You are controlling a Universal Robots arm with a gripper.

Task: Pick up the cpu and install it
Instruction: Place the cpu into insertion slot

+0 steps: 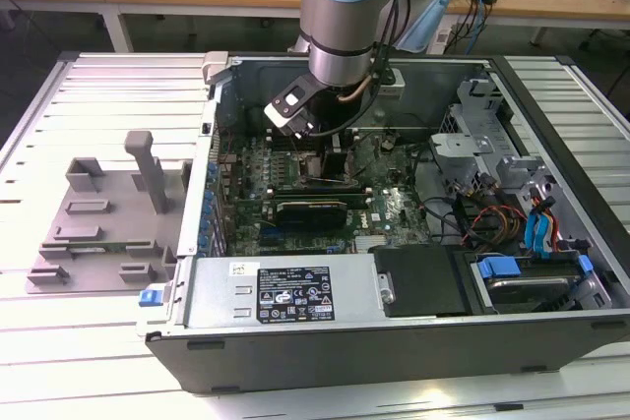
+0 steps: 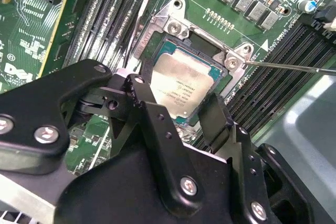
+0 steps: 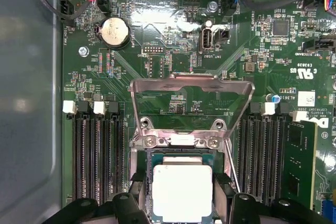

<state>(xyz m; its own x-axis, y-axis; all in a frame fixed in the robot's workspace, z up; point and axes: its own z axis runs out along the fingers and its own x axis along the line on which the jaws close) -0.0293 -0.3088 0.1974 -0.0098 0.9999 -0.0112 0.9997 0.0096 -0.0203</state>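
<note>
The cpu (image 2: 184, 80) lies flat in the open socket (image 2: 202, 39) on the motherboard (image 3: 173, 19), the load frame (image 3: 191, 81) folded back beyond it. Your gripper (image 2: 176, 98) hangs straight over the chip, straddling two opposite edges, inside the computer case (image 1: 394, 331). Whether it clamps the cpu or merely flanks it, you cannot tell.

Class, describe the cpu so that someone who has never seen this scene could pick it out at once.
Look inside the open computer case at the green motherboard. Between the rows of black memory slots sits a socket whose metal frame is swung open. The cpu is the small flat square there, the only piece with a silvery-white top.
</note>
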